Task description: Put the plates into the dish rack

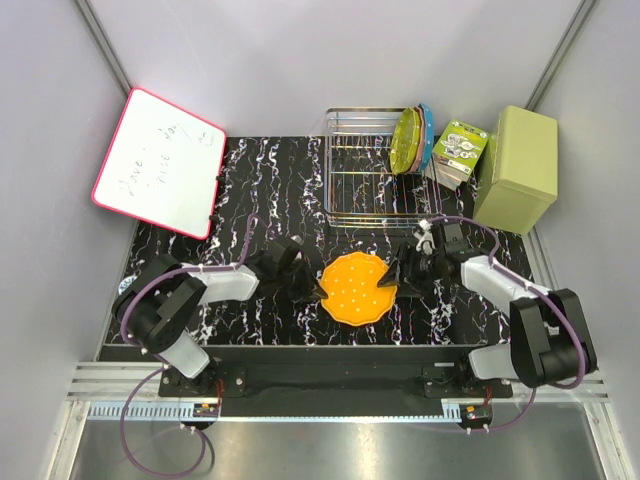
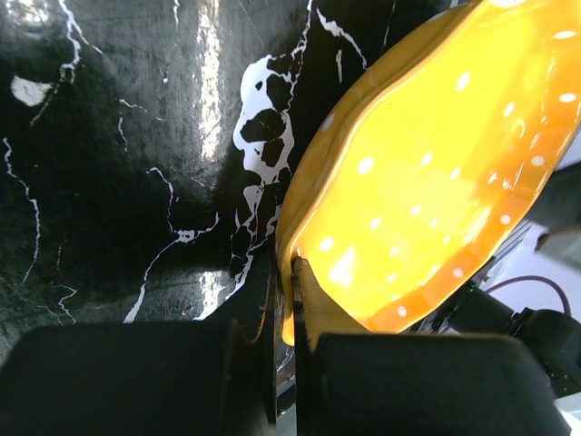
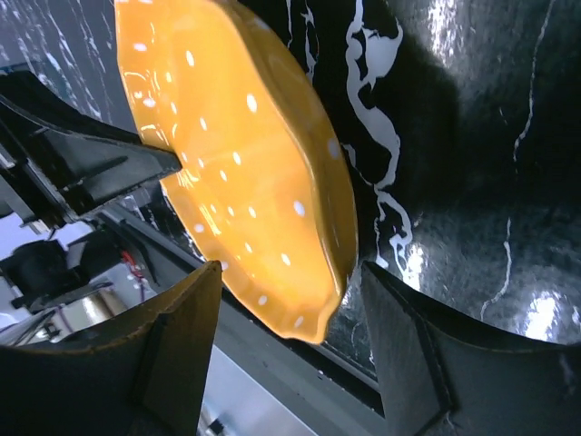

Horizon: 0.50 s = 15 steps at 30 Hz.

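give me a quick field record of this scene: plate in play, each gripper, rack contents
plate in play: round orange dotted plastic plate, mid table
left gripper: shut on the plate's rim
right gripper: open, jaws either side of the opposite rim
silver wire dish rack: lime green plate and blue plate upright at its right end
pink plate: cannot tell

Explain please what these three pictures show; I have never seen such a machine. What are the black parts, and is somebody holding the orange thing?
These are two robot arms bolted to a marbled black table. One camera looks down from above; one sits on each wrist. The left claw is shut on the rim of the orange plate. The right claw stands open around the opposite edge. Behind is the wire dish rack, with a green and a blue plate standing at its right end. A whiteboard, a small carton and an olive-green box are nearby.
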Each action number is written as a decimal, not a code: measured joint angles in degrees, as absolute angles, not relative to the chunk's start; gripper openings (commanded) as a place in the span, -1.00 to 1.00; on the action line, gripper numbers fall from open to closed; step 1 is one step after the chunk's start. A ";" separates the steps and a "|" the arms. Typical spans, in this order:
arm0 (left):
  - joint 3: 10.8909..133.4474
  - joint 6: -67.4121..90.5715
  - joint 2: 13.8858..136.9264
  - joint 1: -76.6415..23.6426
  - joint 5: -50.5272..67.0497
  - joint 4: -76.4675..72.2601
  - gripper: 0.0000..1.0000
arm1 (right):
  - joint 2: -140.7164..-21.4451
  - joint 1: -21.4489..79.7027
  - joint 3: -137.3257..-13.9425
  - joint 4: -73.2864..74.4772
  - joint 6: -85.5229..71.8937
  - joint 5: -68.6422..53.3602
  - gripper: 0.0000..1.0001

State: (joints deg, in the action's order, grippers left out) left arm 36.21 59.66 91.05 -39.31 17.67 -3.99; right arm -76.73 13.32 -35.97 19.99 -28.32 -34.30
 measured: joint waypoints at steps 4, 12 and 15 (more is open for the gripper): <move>36.18 58.72 91.05 -39.31 17.93 -4.21 -1.00 | -81.80 12.73 -35.99 16.88 -28.86 -37.08 0.33; 36.18 57.71 91.24 -39.33 18.48 -4.67 -1.00 | -91.66 12.73 -37.10 12.05 -29.21 -43.22 0.10; 36.18 57.67 91.24 -39.42 18.57 -4.69 -1.00 | -91.50 12.73 -36.49 9.34 -29.50 -43.16 -0.06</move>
State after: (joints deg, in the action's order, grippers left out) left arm 36.18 57.67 91.24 -39.42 18.57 -4.69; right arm -91.50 12.73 -36.49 9.34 -29.50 -43.16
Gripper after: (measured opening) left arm 0.038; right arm 0.547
